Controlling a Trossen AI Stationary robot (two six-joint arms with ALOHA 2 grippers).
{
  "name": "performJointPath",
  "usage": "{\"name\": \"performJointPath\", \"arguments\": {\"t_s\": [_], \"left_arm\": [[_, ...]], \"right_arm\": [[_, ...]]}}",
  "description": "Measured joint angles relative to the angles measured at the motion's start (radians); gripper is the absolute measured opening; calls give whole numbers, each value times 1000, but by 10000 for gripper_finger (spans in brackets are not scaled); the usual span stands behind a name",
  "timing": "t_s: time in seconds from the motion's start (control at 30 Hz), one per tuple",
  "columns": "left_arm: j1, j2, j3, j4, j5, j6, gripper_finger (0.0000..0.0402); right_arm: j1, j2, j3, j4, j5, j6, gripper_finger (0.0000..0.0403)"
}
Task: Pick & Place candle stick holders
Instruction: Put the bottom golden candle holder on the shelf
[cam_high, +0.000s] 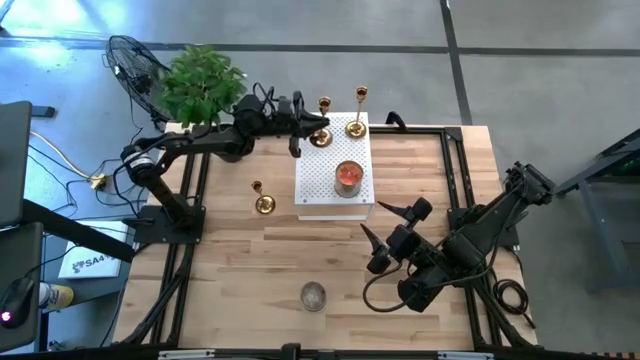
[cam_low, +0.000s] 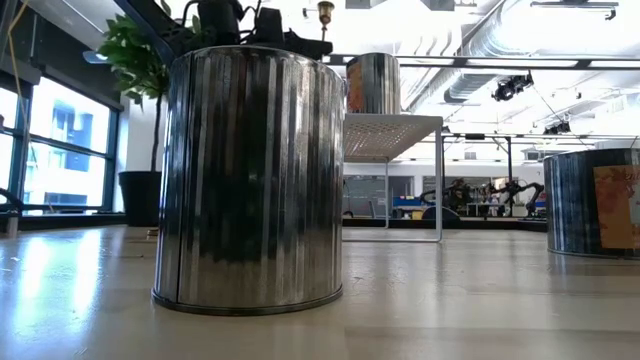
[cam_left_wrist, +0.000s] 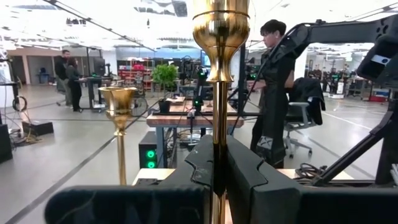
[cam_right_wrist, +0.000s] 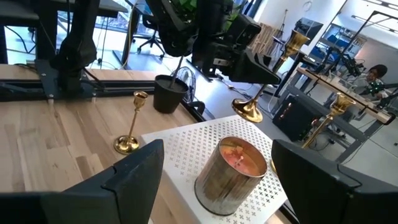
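One candle stick holder (cam_high: 322, 122) is clamped by its stem in the left gripper (cam_high: 312, 128) and held at the 11 o'clock corner of the white perforated stand (cam_high: 325, 185). A second holder (cam_high: 357, 114) is seen at the stand's 1 o'clock corner; a third (cam_high: 263, 198) stands on the table (cam_high: 240, 270) at the stand's 9 o'clock. The right gripper (cam_high: 388, 222) is held wide apart and empty at the stand's 5 o'clock

Left end effector (cam_high: 318, 131) reaches far across, fingers clamped; right end effector (cam_high: 390, 225) apparently waits, fingers spread.
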Motion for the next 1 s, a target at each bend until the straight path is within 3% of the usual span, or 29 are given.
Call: {"name": "performJointPath", "arguments": {"t_s": [0.3,0.43,0.73,1.0], "left_arm": [[-70,0,0,-7,-27,1,10],[-104,-1,0,-40,-87,66,10],[-110,-44,20,-150,-124,126,10],[-151,-72,61,-238,-179,195,10]], "right_arm": [[0,0,0,-16,-15,4,293],[0,0,0,-26,-18,7,293],[0,0,0,-39,-25,8,293],[0,0,0,-123,-26,109,293]]}}
